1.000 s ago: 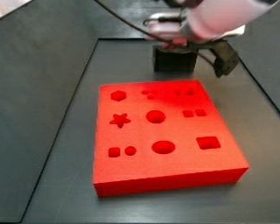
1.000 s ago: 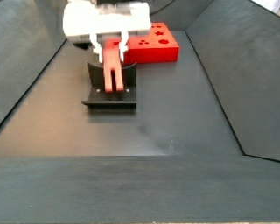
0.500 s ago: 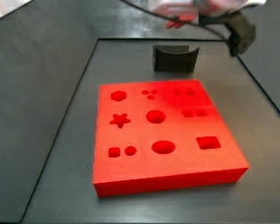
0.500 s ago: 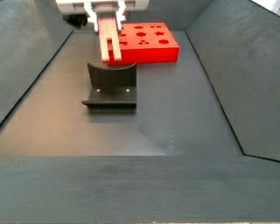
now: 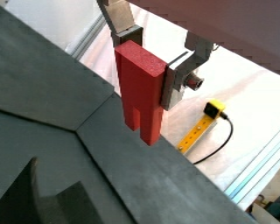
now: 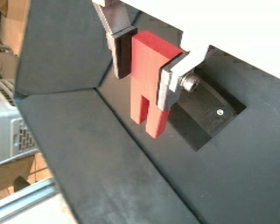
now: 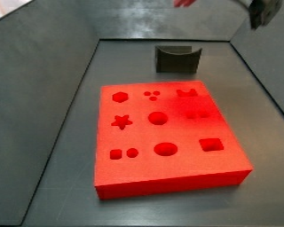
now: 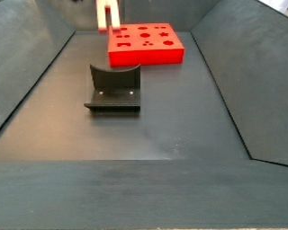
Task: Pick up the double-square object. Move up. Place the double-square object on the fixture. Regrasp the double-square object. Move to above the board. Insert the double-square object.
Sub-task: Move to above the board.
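Note:
My gripper (image 5: 150, 63) is shut on the double-square object (image 5: 137, 92), a long red block hanging down between the silver fingers (image 5: 178, 77). It also shows in a wrist view (image 6: 147, 83), notched end down. In a side view only the block's lower end (image 8: 108, 16) shows at the top edge, high above the fixture (image 8: 114, 88). The fixture (image 7: 177, 59), dark grey with a U notch, stands behind the board (image 7: 169, 133), a red slab with shaped holes. In that side view the gripper is almost out of frame. The board also shows in a side view (image 8: 147, 45).
Dark sloping walls (image 8: 32, 81) enclose the grey floor on both sides. A yellow device (image 5: 206, 122) lies outside the enclosure. The fixture's dark base plate (image 6: 215, 112) lies below the block in a wrist view.
My gripper has risen straight up from the fixture with the double-square object in it and now leaves the top of both side views. The fixture stands bare.

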